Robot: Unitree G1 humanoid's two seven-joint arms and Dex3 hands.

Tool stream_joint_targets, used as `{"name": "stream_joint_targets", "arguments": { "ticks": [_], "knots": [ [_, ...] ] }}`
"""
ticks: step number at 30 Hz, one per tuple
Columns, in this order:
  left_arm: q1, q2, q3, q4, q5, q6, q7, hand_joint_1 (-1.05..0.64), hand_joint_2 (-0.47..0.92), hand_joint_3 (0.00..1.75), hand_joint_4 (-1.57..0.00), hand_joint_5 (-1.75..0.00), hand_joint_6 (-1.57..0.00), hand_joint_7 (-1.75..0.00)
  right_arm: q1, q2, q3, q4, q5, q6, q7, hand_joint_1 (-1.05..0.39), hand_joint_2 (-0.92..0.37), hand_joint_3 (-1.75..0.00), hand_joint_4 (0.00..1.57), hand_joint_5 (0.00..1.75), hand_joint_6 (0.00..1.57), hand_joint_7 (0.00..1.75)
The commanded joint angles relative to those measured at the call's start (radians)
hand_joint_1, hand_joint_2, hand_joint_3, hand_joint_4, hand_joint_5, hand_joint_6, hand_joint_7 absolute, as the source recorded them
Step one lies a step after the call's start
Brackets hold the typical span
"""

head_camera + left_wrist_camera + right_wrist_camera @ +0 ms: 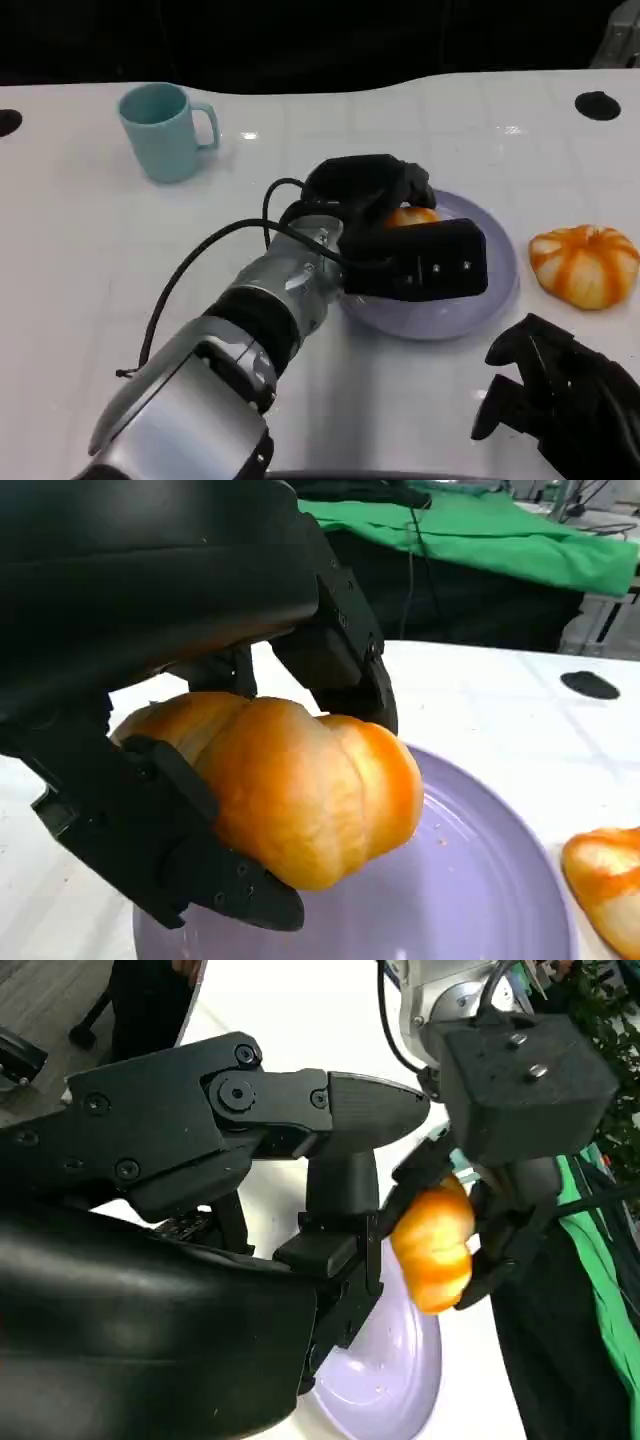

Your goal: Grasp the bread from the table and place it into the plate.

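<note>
Black left hand (150, 780) grips glossy, lobed bread (300, 780) above smooth lilac plate (480, 880); right hand (560, 400) empty, fingers apart.

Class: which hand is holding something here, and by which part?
The left hand grips a bread roll around its sides, above the purple plate. The right hand holds nothing.

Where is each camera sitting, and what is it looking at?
Head view: up on the robot, looking down at the table; shows the left hand holding a bread over the plate, and the right hand.
Left wrist view: behind the left hand, looking at the bread and plate close up.
Right wrist view: behind the right hand, looking across at the left hand holding the bread.
All three views share the held bread and the plate.
</note>
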Motion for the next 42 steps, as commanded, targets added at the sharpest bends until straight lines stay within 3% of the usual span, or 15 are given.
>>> {"name": "stream_joint_targets", "arguments": {
  "ticks": [1, 3, 7, 10, 11, 12, 13, 17, 19, 29, 36, 42],
  "knots": [
    [-0.029, -0.020, -0.005, 0.016, 0.003, 0.018, -0.007, -0.19, 0.92, 0.20, -0.73, -1.58, -0.94, -0.15, 0.008, -0.016, -0.008, -0.013, 0.003, -0.011, 0.009, -0.43, -0.92, -0.41, 0.64, 1.75, 0.51, 1.59],
    [-0.032, -0.031, -0.002, 0.022, 0.000, 0.027, -0.002, -0.19, 0.92, 0.15, -0.67, -1.59, -0.96, -0.16, 0.007, -0.020, -0.006, -0.011, -0.002, -0.014, 0.010, -0.43, -0.92, -0.41, 0.64, 1.75, 0.51, 1.59],
    [-0.034, -0.046, 0.034, 0.028, -0.041, 0.023, -0.036, -0.20, 0.92, 0.12, -0.62, -1.32, -0.94, -0.14, 0.007, -0.021, -0.007, -0.008, -0.003, -0.019, 0.012, -0.43, -0.92, -0.41, 0.64, 1.75, 0.50, 1.59],
    [-0.035, -0.046, 0.038, 0.029, -0.043, 0.023, -0.040, -0.20, 0.92, 0.12, -0.62, -1.29, -0.94, -0.14, 0.007, -0.021, -0.007, -0.007, -0.003, -0.020, 0.012, -0.43, -0.92, -0.41, 0.64, 1.75, 0.51, 1.58],
    [-0.038, -0.047, 0.057, 0.030, -0.066, 0.025, -0.104, -0.20, 0.92, 0.12, -0.62, -1.29, -0.94, -0.14, 0.006, -0.020, -0.006, -0.005, -0.002, -0.023, 0.014, -0.43, -0.92, -0.41, 0.64, 1.75, 0.51, 1.58],
    [-0.041, -0.046, 0.068, 0.032, -0.081, 0.028, -0.156, -0.34, 0.92, 0.20, -0.33, -0.85, -0.55, -0.06, 0.006, -0.019, -0.006, -0.002, -0.002, -0.027, 0.017, -0.42, -0.92, -0.42, 0.64, 1.75, 0.50, 1.58],
    [-0.043, -0.046, 0.076, 0.032, -0.092, 0.030, -0.193, -0.41, 0.92, 0.23, -0.22, -0.62, -0.39, -0.03, 0.005, -0.019, -0.005, 0.000, -0.002, -0.030, 0.018, -0.42, -0.92, -0.42, 0.64, 1.75, 0.50, 1.58],
    [-0.057, -0.046, 0.077, 0.034, -0.099, 0.071, -0.281, -0.62, 0.92, 0.30, -0.03, -0.15, -0.09, -0.01, 0.003, -0.022, -0.006, 0.005, -0.004, -0.033, 0.020, -0.43, -0.92, -0.42, 0.64, 1.75, 0.50, 1.58],
    [-0.065, -0.042, 0.063, 0.034, -0.086, 0.084, -0.311, -0.72, 0.92, 0.33, -0.01, -0.03, -0.03, -0.01, 0.001, -0.023, -0.007, 0.006, -0.003, -0.034, 0.021, -0.43, -0.92, -0.42, 0.64, 1.75, 0.50, 1.58],
    [-0.074, -0.007, 0.069, 0.016, -0.103, 0.056, -0.409, -0.88, 0.92, 0.42, 0.00, 0.00, -0.04, -0.01, -0.005, -0.023, -0.018, 0.015, 0.009, -0.033, 0.029, -0.42, -0.92, -0.42, 0.65, 1.75, 0.52, 1.59],
    [-0.054, 0.033, 0.143, -0.031, -0.184, -0.003, -0.454, -0.86, 0.92, 0.42, 0.00, 0.00, -0.07, -0.02, -0.011, -0.021, -0.014, 0.010, -0.005, -0.017, 0.007, -0.41, -0.92, -0.42, 0.66, 1.75, 0.53, 1.59],
    [0.010, 0.082, 0.232, -0.096, -0.294, -0.064, -0.518, -0.79, 0.92, 0.41, -0.10, -0.05, -0.13, -0.05, -0.015, -0.017, -0.011, 0.007, -0.003, -0.010, -0.003, -0.41, -0.92, -0.42, 0.65, 1.75, 0.53, 1.58]
  ]
}}
